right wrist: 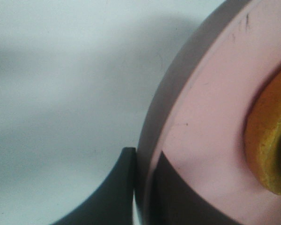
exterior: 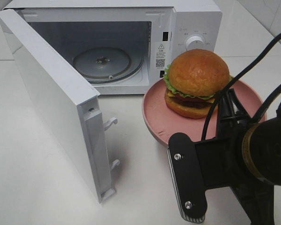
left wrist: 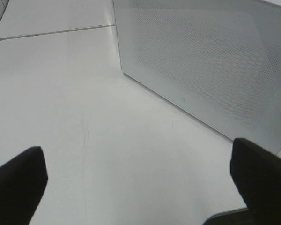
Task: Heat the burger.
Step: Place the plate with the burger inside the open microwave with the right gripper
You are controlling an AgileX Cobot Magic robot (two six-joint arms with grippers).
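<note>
Exterior high: one burger [exterior: 196, 82] sits on one pink plate [exterior: 152, 115], outside the microwave [exterior: 196, 23], held up in the air just in front of the control knob [exterior: 195, 42] side. Its door [exterior: 51, 103] is swung wide open, glass turntable [exterior: 102, 63] visible inside.

Right wrist: right gripper [right wrist: 143, 190] is clamped on the pink plate rim, one finger outside the edge, the other on the top face. The burger's bottom bun sits further in on the plate, near the fingers but clear of them.

Left wrist: left gripper [left wrist: 138, 187] has its fingers spread wide apart over the white table [left wrist: 61, 103], beside the door's outer face, well away from the burger.

Count: one burger, one plate, one microwave, two grippers.
</note>
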